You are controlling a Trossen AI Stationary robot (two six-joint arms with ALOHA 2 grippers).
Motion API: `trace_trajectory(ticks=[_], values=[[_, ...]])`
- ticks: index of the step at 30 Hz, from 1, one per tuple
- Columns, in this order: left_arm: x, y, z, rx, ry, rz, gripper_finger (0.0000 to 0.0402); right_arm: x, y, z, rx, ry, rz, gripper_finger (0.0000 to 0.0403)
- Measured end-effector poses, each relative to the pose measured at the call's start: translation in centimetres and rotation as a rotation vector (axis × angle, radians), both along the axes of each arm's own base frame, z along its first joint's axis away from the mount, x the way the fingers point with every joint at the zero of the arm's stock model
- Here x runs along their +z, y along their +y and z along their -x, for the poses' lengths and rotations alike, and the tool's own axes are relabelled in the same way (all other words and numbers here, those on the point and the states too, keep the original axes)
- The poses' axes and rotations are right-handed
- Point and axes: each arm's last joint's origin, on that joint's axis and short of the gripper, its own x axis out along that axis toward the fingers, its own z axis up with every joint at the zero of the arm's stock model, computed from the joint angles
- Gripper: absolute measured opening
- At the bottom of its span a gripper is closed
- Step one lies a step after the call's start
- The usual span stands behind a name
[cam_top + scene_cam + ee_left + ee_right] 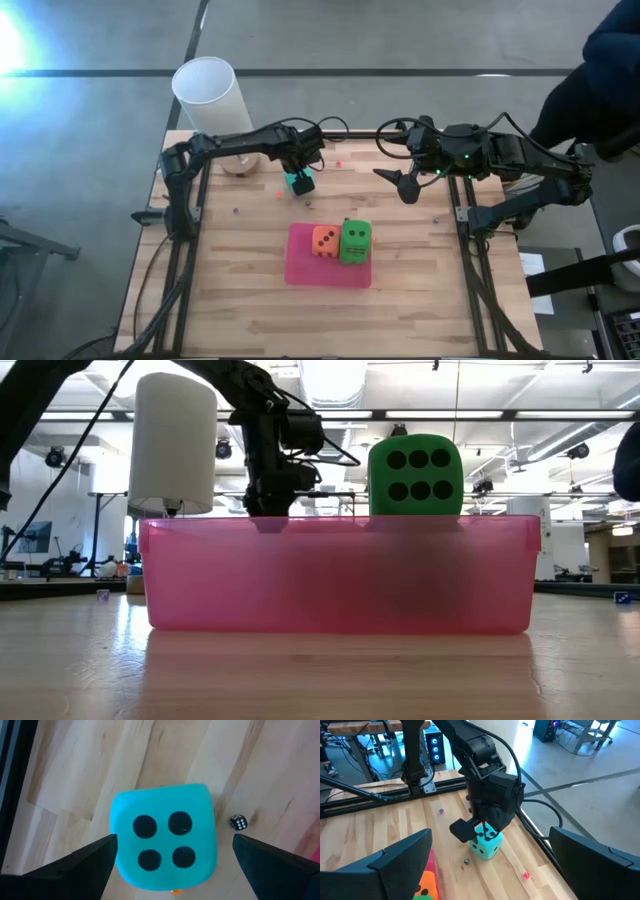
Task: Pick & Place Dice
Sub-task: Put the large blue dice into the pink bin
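Note:
A teal die (165,840) rests on the wooden table with its four-pip face up, and it also shows in the high view (300,184). My left gripper (175,837) hangs open just above it, pointing down, one finger on each side of the die and neither visibly touching it. A pink tray (300,262) at the table's middle holds an orange die (323,240) and a green die (355,242). The green die (415,475) rises above the tray's wall. My right gripper (405,188) waits open, high over the table's far right.
A tall white cylinder (208,95) stands at the far left corner. A tiny black die (238,823) lies beside the teal one, with other tiny coloured bits (526,876) scattered nearby. A person's dark sleeve (610,60) shows beyond the far right edge.

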Motion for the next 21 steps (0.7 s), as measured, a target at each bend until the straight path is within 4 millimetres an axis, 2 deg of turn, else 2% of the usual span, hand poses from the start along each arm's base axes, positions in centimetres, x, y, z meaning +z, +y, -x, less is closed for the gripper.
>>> trace_trajectory(ticks=[9, 21], values=[[0.0, 0.0, 0.1, 0.003, 0.016, -0.008, 0.0400, 0.0, 0.0, 0.0, 0.000, 0.000, 0.000, 0.0400], [-1.5, 0.3, -0.4, 0.003, 0.044, 0.006, 0.0400, 0.0, 0.0, 0.0, 0.000, 0.000, -0.001, 0.0400]])
